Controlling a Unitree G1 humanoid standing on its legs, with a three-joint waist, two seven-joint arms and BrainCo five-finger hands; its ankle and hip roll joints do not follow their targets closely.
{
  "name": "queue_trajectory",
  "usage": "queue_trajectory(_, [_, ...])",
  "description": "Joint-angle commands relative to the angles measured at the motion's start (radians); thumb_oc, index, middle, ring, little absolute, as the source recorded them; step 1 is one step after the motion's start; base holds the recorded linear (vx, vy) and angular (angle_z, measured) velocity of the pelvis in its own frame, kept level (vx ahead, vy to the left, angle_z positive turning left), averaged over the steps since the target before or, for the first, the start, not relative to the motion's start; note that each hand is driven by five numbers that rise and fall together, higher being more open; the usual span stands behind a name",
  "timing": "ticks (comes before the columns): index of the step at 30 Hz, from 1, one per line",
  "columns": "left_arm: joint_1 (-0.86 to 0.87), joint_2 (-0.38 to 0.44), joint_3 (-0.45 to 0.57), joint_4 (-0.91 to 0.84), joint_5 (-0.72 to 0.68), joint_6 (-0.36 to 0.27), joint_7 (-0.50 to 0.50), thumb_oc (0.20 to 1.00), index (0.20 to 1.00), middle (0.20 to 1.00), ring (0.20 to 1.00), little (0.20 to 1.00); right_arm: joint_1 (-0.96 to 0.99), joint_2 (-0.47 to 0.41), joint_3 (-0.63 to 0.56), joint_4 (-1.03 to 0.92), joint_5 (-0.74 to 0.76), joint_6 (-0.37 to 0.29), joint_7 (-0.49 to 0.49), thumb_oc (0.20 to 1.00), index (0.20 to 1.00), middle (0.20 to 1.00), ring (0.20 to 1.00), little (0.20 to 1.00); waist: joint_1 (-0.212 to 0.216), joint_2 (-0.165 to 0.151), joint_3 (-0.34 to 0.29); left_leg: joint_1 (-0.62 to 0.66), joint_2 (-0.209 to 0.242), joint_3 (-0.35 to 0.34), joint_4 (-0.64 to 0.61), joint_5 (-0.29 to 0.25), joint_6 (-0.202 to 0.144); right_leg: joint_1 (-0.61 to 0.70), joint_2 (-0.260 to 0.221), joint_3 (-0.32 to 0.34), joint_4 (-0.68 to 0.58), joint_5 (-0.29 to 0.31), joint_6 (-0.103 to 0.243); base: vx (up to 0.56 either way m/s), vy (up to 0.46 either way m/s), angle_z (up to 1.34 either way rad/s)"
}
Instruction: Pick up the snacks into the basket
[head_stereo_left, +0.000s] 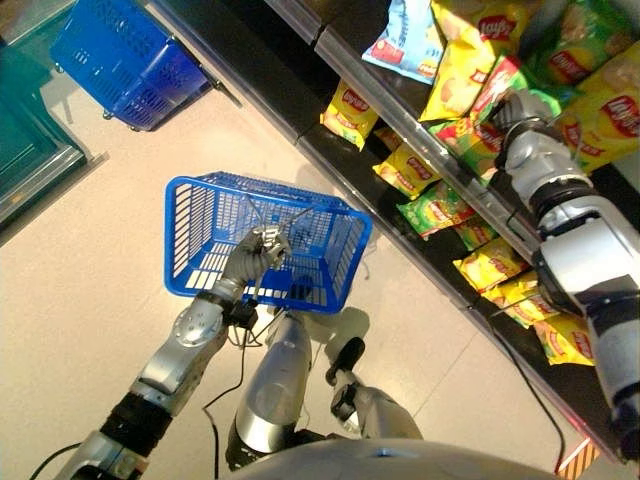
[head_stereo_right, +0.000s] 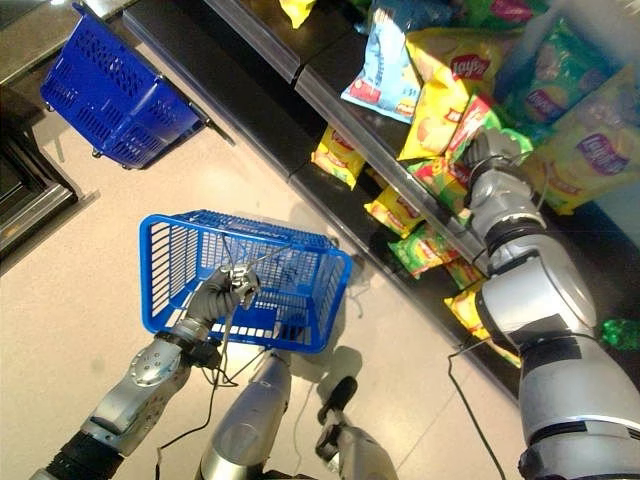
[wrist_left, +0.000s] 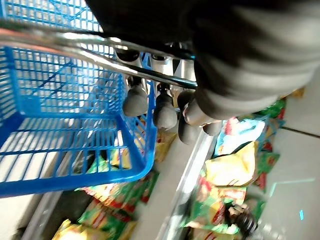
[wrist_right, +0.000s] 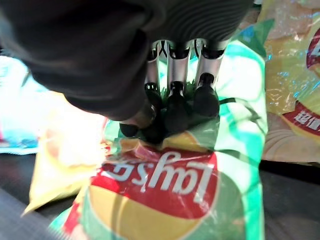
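A blue plastic basket (head_stereo_left: 192, 232) hangs above the beige floor, with my left hand (head_stereo_left: 256, 250) shut on its wire handle (wrist_left: 100, 61). The fingers (wrist_left: 165, 113) curl round that wire, and the basket looks empty. Up at the shelf, my right hand (head_stereo_left: 520, 112) rests on a green chip bag (wrist_right: 235, 150) with a red logo. Its fingers (wrist_right: 175, 107) and thumb pinch the bag's front face. The bag (head_stereo_right: 468, 112) stands among other snack bags on the upper shelf.
Dark shelves (head_stereo_left: 400, 110) run diagonally along the right, packed with yellow, green and light blue (head_stereo_left: 405, 40) chip bags. A second blue basket (head_stereo_left: 125, 60) lies on the floor at the far left, beside a glass-fronted cabinet (head_stereo_left: 30, 140).
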Motion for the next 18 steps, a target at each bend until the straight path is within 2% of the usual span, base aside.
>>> queue_trajectory(1, [-0.029, -0.013, 0.043, -0.222, -0.003, -0.113, 0.003, 0.200, 0.200, 0.200, 0.200, 0.200, 0.020, -0.013, 0.044, -0.001, 0.052, 0.000, 0.013, 0.200, 0.200, 0.200, 0.200, 0.200, -0.001, 0.019, -0.003, 0.014, -0.027, 0.061, 0.076, -0.129, 0.002, -0.047, -0.060, 0.032, 0.068, 0.009, 0.039, 0.00, 0.018, 0.04])
queue_trajectory(9, [-0.018, -0.008, 0.050, -0.224, -0.002, -0.125, 0.014, 0.200, 0.200, 0.200, 0.200, 0.200, 0.031, 0.006, 0.022, -0.027, 0.100, -0.012, -0.003, 0.200, 0.200, 0.200, 0.200, 0.200, -0.024, 0.016, -0.024, 0.035, -0.019, 0.071, 0.070, -0.136, 0.007, -0.034, -0.061, 0.045, 0.065, 0.004, 0.039, 0.01, -0.001, -0.03])
queue_trajectory(15, [-0.006, 0.014, 0.056, -0.243, -0.020, -0.129, 0.004, 0.200, 0.200, 0.200, 0.200, 0.200, 0.042, -0.004, -0.010, -0.065, 0.154, -0.031, -0.024, 0.200, 0.200, 0.200, 0.200, 0.200, -0.048, 0.000, -0.061, 0.061, -0.008, 0.089, 0.066, -0.146, 0.009, -0.015, -0.064, 0.054, 0.053, 0.009, 0.043, 0.00, 0.001, -0.04])
queue_trajectory(18, [0.010, 0.022, 0.073, -0.245, -0.019, -0.129, 0.004, 0.200, 0.200, 0.200, 0.200, 0.200, 0.049, -0.021, -0.031, -0.144, 0.200, -0.053, -0.049, 0.200, 0.200, 0.200, 0.200, 0.200, -0.072, -0.016, -0.085, 0.077, -0.002, 0.092, 0.057, -0.148, 0.010, -0.005, -0.062, 0.062, 0.046, 0.006, 0.040, 0.00, -0.002, -0.10])
